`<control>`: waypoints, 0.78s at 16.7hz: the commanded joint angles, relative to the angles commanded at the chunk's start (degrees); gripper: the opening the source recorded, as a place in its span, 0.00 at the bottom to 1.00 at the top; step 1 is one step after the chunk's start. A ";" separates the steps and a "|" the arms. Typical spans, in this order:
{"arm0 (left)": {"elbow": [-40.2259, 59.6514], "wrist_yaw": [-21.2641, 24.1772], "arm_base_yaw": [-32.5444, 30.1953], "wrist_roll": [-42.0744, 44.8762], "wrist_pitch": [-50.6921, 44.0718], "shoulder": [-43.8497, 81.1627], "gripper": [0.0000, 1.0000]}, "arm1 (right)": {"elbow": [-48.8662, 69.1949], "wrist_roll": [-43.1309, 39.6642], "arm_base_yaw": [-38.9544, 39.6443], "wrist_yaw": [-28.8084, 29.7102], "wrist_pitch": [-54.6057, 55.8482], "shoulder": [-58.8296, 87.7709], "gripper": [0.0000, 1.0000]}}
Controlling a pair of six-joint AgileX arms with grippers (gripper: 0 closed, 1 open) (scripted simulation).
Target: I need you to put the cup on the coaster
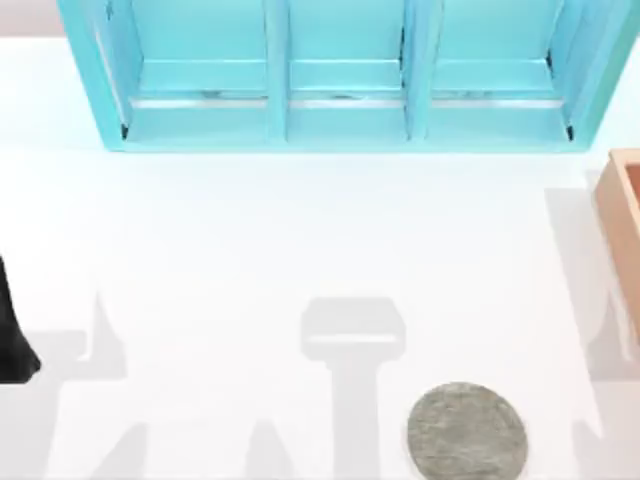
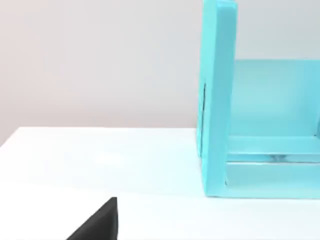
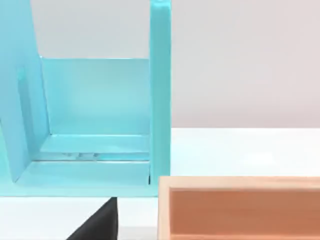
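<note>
Bright, even light floods my white glossy table, washing it nearly featureless. Soft grey shadows of my arms fall across its near side, beside the speckled grey stone-like disc. The turquoise three-bay shelf shows faint glare.

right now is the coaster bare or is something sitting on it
Bare. The top view shows the coaster lying flat on the white table near its front edge, its whole speckled grey face uncovered, nothing resting on it.
</note>
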 joint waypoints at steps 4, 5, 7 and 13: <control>1.54 -0.36 0.76 1.64 -1.03 0.79 1.00 | 0.00 0.00 0.00 0.00 0.00 0.00 1.00; 3.13 -0.68 1.48 3.32 -2.15 1.70 1.00 | 0.00 0.00 0.00 0.00 0.00 0.00 1.00; 8.05 -1.49 3.44 8.49 -5.49 4.57 1.00 | 0.00 0.00 0.00 0.00 0.00 0.00 1.00; 30.11 -3.69 10.72 34.55 -21.03 19.12 1.00 | 0.00 0.00 0.00 0.00 0.00 0.00 1.00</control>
